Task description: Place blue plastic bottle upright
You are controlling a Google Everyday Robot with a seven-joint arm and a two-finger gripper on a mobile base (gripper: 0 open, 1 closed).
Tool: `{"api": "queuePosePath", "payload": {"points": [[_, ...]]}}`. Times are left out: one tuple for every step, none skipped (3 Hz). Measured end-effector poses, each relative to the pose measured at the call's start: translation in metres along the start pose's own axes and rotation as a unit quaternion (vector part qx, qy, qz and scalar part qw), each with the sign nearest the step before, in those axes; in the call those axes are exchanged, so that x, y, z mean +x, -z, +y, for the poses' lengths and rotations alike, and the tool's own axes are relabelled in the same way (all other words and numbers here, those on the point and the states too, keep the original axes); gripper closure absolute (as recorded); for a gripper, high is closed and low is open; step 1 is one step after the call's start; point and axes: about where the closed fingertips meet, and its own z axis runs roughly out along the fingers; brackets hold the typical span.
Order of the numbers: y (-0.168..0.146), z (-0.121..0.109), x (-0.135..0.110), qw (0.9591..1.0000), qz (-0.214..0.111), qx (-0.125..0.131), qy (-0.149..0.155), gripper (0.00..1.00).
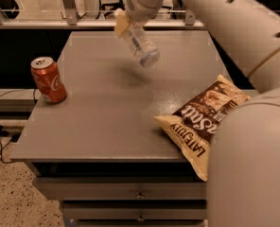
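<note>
The grey table (107, 136) has open surface across its middle. A chip bag (204, 122) overhangs the four o'clock edge. A red can (48, 79) stands near the nine o'clock edge. At twelve o'clock, the blue plastic bottle (141, 45) hangs tilted above the tabletop, clamped between the fingers of the gripper (125, 26).

The tool (122, 25), hanging over the worktop's (107, 112) far side, is covering the gripped end of the blue plastic bottle (141, 45); the arm (253, 141) is hiding the chip bag's (204, 119) right edge.
</note>
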Motion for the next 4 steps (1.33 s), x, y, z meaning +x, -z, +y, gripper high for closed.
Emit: {"api": "queuePosePath", "payload": {"points": [[0.009,-0.007,-0.019,0.9983,-0.053,0.005,0.022,1.00],[0.007,-0.005,-0.019,0.9982,-0.054,0.005,0.027,1.00],[0.001,-0.006,-0.014,0.9944,-0.081,0.003,0.068,1.00],[-0.013,-0.005,-0.046,0.9772,-0.174,-0.010,0.122,1.00]]}}
